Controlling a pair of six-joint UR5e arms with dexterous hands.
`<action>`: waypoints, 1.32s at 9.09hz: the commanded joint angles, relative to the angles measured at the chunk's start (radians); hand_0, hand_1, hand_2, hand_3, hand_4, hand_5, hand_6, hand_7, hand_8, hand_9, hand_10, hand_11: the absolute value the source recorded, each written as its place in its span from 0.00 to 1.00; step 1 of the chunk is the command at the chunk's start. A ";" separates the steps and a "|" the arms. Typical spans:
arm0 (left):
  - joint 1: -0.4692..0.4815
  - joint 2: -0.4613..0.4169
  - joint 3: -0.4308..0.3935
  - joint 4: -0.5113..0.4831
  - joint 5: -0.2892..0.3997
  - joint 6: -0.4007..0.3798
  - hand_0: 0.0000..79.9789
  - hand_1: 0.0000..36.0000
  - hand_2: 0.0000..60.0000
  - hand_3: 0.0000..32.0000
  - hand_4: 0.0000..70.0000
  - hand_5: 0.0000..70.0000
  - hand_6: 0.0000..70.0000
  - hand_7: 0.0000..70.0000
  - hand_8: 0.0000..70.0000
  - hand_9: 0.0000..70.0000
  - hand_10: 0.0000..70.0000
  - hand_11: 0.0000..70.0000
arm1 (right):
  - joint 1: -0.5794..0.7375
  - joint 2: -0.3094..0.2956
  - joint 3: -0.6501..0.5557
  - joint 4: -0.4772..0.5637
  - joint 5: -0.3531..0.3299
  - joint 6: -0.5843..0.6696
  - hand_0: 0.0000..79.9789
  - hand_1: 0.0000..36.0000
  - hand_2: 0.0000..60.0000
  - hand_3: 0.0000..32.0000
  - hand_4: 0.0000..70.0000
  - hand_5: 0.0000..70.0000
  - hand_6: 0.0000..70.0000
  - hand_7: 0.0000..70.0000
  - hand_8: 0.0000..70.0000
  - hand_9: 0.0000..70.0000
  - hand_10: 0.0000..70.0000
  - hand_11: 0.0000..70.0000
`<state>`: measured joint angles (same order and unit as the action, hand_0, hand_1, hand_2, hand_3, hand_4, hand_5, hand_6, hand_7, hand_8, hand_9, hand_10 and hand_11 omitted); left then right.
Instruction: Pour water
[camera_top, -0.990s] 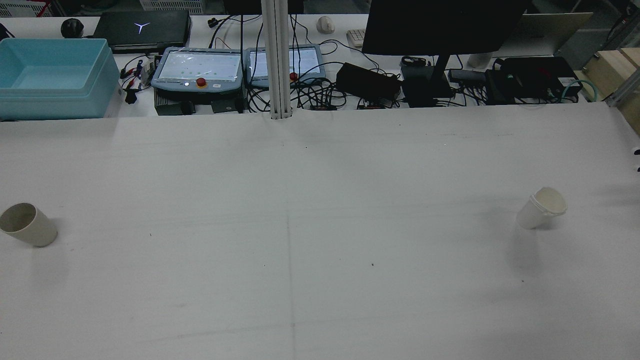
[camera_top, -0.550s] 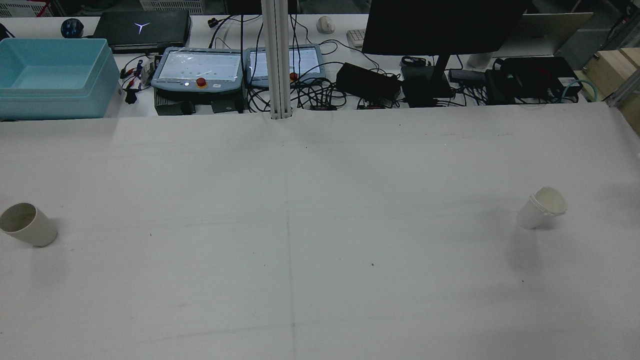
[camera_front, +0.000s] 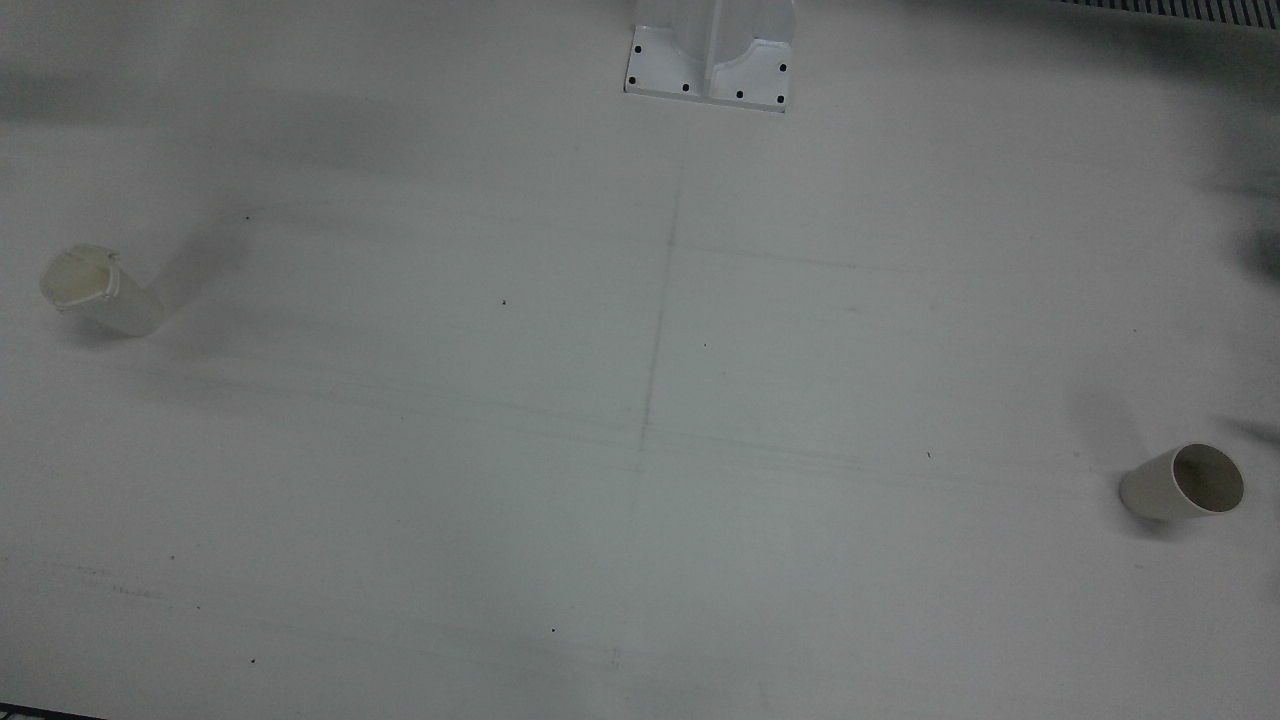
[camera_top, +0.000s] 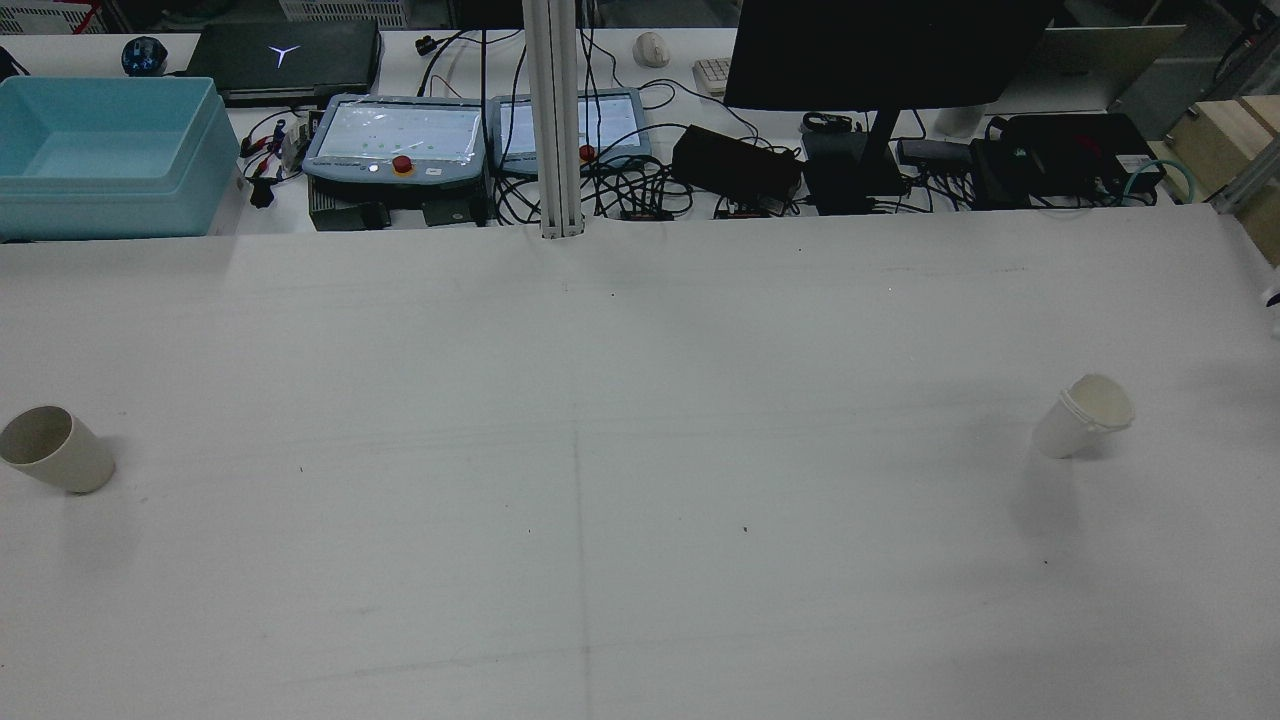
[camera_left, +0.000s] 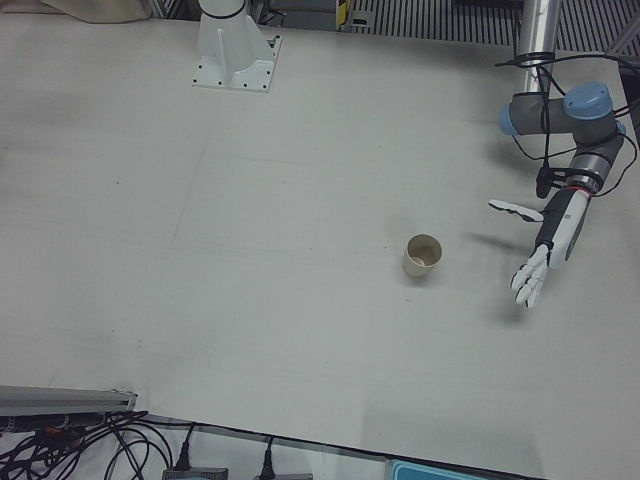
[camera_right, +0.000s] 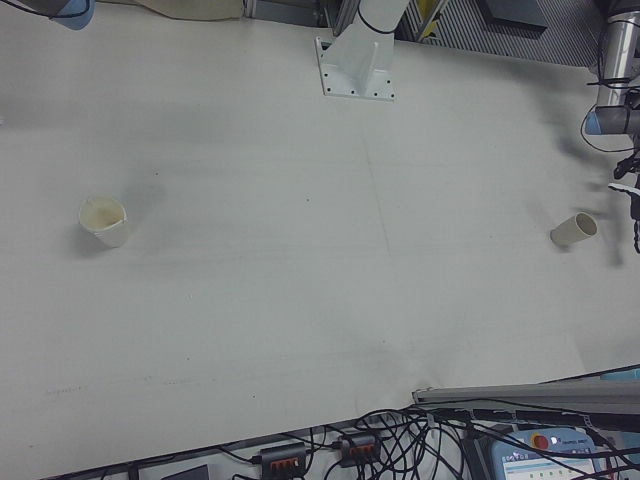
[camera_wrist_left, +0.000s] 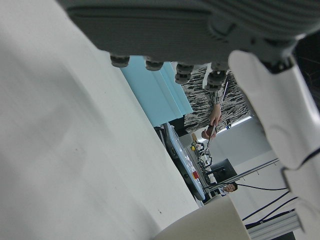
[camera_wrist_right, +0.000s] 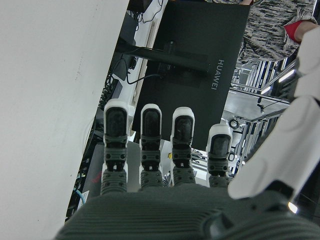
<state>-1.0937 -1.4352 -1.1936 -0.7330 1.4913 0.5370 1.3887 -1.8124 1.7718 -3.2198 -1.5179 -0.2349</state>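
Note:
A beige cup (camera_top: 55, 448) stands upright on the robot's left side of the white table (camera_top: 600, 400). It also shows in the front view (camera_front: 1185, 483) and the left-front view (camera_left: 422, 257). A white paper cup (camera_top: 1083, 415) with a dented rim stands upright on the right side, also seen in the right-front view (camera_right: 105, 220). My left hand (camera_left: 545, 250) is open and empty, fingers straight, hanging beside the beige cup and apart from it. The left hand view shows the cup's rim (camera_wrist_left: 205, 225) close below the hand. My right hand (camera_wrist_right: 165, 200) is open and empty, away from the white cup.
Beyond the table's far edge stand a light blue bin (camera_top: 110, 150), two teach pendants (camera_top: 400, 140), cables and a black monitor (camera_top: 880, 50). A white pedestal base (camera_front: 710, 55) is bolted to the table on the robot's side.
Both cups stand where they were. Small dark marks at the rear view's right edge have gone; a small pale bit now shows there.

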 joint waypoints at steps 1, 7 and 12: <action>0.155 -0.020 0.002 -0.009 -0.109 0.017 0.58 0.20 0.08 0.38 0.22 0.00 0.00 0.15 0.00 0.01 0.00 0.00 | 0.000 0.001 0.000 0.000 -0.005 0.000 0.53 0.19 0.31 0.00 0.11 1.00 0.49 0.77 0.44 0.63 0.50 0.71; 0.182 -0.088 0.005 0.049 -0.118 0.014 0.57 0.17 0.06 0.36 0.25 0.00 0.01 0.17 0.00 0.01 0.00 0.00 | 0.001 0.001 0.005 0.001 -0.007 0.011 0.53 0.20 0.28 0.00 0.08 1.00 0.44 0.71 0.40 0.58 0.47 0.68; 0.201 -0.117 -0.004 0.076 -0.118 0.012 0.61 0.29 0.06 0.32 0.26 0.00 0.03 0.19 0.00 0.02 0.00 0.00 | 0.003 -0.001 0.005 0.001 -0.005 0.014 0.53 0.20 0.26 0.00 0.06 1.00 0.42 0.68 0.38 0.56 0.46 0.67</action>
<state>-0.9059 -1.5373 -1.1949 -0.6697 1.3729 0.5508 1.3897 -1.8127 1.7763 -3.2183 -1.5233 -0.2228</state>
